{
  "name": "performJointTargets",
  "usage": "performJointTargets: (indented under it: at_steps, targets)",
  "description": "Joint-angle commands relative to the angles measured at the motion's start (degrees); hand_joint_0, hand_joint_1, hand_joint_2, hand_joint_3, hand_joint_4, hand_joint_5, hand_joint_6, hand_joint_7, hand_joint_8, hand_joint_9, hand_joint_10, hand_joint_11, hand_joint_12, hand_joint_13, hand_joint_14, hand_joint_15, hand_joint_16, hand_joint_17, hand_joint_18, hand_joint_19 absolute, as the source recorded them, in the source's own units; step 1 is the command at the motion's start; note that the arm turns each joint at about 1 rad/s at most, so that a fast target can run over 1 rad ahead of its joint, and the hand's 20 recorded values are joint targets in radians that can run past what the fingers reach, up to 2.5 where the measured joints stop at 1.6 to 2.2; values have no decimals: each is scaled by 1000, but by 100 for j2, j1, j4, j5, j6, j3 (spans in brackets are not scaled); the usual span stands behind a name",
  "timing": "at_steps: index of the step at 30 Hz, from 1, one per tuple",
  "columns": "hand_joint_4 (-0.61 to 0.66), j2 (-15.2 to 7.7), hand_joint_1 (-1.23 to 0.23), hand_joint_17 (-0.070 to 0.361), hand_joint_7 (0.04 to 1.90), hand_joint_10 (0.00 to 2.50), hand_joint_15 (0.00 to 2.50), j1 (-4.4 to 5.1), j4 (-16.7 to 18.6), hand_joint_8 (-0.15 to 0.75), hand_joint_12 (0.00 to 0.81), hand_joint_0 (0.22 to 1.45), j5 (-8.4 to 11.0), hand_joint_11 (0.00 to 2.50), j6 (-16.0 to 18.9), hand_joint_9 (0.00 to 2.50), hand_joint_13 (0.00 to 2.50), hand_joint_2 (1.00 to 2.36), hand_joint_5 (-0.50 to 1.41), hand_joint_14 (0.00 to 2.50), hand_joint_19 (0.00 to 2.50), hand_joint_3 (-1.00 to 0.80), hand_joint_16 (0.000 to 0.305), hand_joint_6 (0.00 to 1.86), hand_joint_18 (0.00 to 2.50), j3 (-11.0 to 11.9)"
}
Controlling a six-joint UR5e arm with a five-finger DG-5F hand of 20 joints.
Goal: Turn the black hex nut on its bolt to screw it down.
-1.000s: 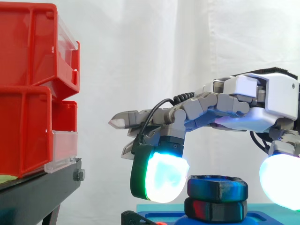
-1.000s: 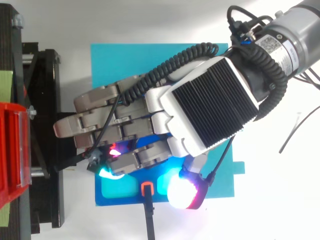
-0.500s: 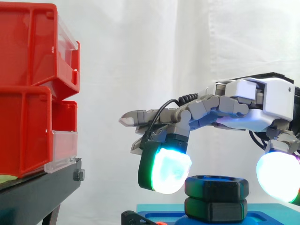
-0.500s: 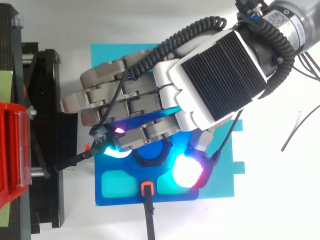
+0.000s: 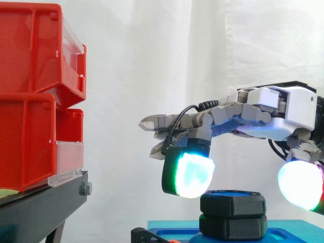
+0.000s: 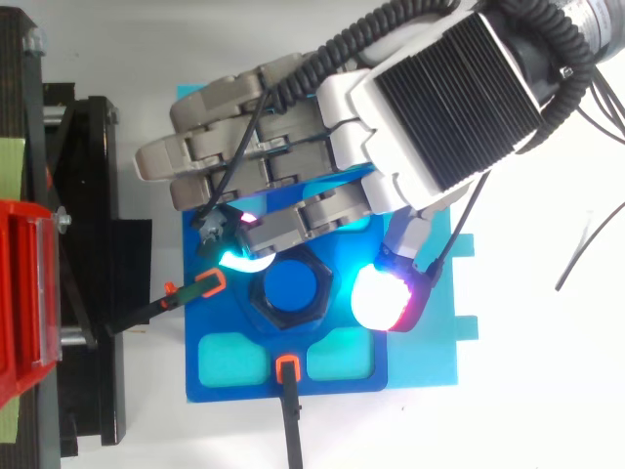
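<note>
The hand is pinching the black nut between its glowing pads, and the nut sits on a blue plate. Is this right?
Not quite: the hand is not pinching the black nut. In the top view the red-glowing pad stands clear of it. The nut does sit on the blue plate.

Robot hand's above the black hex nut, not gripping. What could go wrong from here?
1. The robot hand hangs open, its glowing pads clear of the black hex nut and mostly higher than it; closing at this height could catch only the top edge and slip.
2. An orange-tipped black rod on the blue base plate lies close to the cyan pad; lowering might knock it.
</note>
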Motion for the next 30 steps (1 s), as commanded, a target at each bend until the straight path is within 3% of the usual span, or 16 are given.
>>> performJointTargets:
  at_steps: [1, 5, 9, 10, 18, 25, 30]
  targets:
    - [379, 1, -451, 103, 1046, 2, 0, 45, 87, 393, 311, 405, -91, 66, 155, 423, 214, 1000, -97, 0, 315, -500, 46, 500, 76, 29]
    - [398, 1, -480, 112, 1003, 1, 0, 98, 96, 406, 326, 375, -74, 80, 304, 424, 220, 1000, -105, 0, 317, -500, 50, 501, 95, 82]
    - [394, 1, -501, 116, 983, 2, 0, 194, 193, 413, 336, 362, -65, 87, 322, 423, 224, 1000, -109, 0, 314, -500, 52, 501, 115, 82]
    - [393, 1, -508, 117, 980, 2, 0, 265, 246, 414, 339, 359, -56, 87, 322, 424, 224, 1000, -110, 0, 314, -500, 52, 501, 119, 82]
    - [389, 1, -494, 116, 967, 1, 0, 423, 465, 410, 338, 366, 49, 85, 331, 417, 220, 1000, -112, 0, 309, -500, 52, 501, 119, 82]
    - [379, -96, -466, 111, 971, 2, 0, 599, 896, 397, 328, 388, 137, 95, 489, 411, 213, 1000, -114, 0, 308, -500, 49, 501, 107, 82]
    - [373, -219, -457, 109, 971, 2, 0, 599, 887, 393, 324, 396, 190, 97, 559, 410, 212, 1000, -113, 0, 317, -500, 49, 501, 100, 82]
